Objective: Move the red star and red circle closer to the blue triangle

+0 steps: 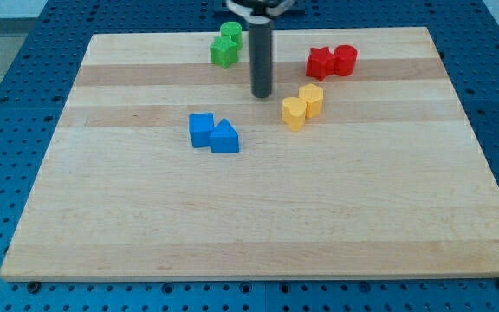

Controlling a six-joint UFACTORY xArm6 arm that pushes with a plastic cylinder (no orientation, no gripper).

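The red star (320, 62) and the red circle (346, 59) sit touching each other near the view's top right of the wooden board (258, 217). The blue triangle (225, 137) lies left of centre, touching a blue cube (201, 128) on its left. My tip (262, 94) rests on the board between the two groups, left of and below the red star, above and right of the blue triangle, touching no block.
Two yellow blocks (302, 107) sit just right of my tip, below the red pair. Two green blocks (226, 46) sit at the view's top, left of the rod. The board's top edge runs close behind the red blocks.
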